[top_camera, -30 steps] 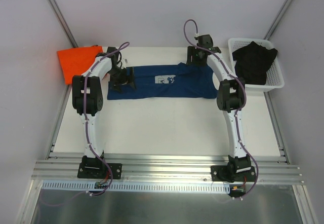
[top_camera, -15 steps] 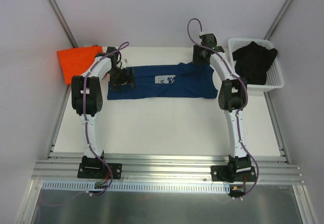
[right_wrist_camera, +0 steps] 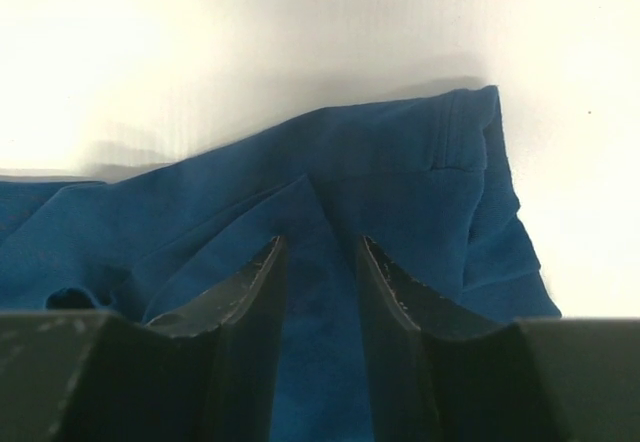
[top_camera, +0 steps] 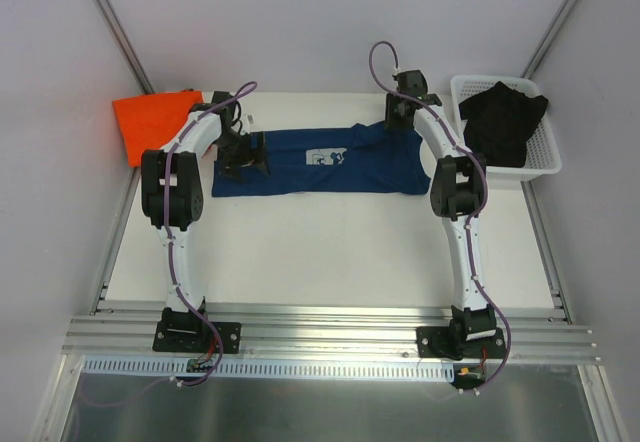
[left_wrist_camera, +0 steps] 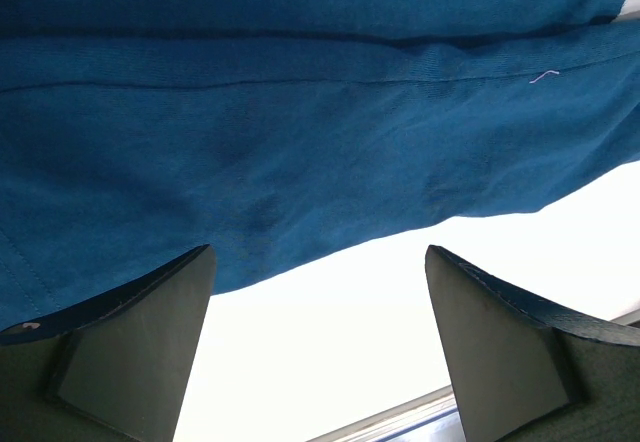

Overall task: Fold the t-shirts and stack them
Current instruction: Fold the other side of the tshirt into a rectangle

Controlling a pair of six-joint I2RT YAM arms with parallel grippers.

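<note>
T-shirts are seen on the far half of the worktop [top_camera: 320, 252]. The navy t-shirt [top_camera: 300, 167] is spread as a long flat band parallel to the far edge, about midway between the left and right edges, with its pale square print [top_camera: 326, 156] turned upward. The orange t-shirt [top_camera: 150, 122] is laid at the far left corner, close beside the navy one, and part of it is carried out past the left edge.

The left end effector [top_camera: 245, 154] is placed at the left end of the navy t-shirt. In the left wrist view its fingers [left_wrist_camera: 150, 302] are spread wide, with the hem of the blue cloth and bare worktop framed between them; nothing is gripped.

The right end effector [top_camera: 400, 122] is set down on the far right end of the same shirt, by a sleeve. In the right wrist view its fingers [right_wrist_camera: 250, 282] are drawn in to a narrow gap, and a raised ridge of blue cloth is caught between them; whether that cloth is truly clamped cannot be told.

A white basket [top_camera: 545, 167] is placed at the far right corner, and black cloth [top_camera: 503, 122] is heaped in it.
</note>
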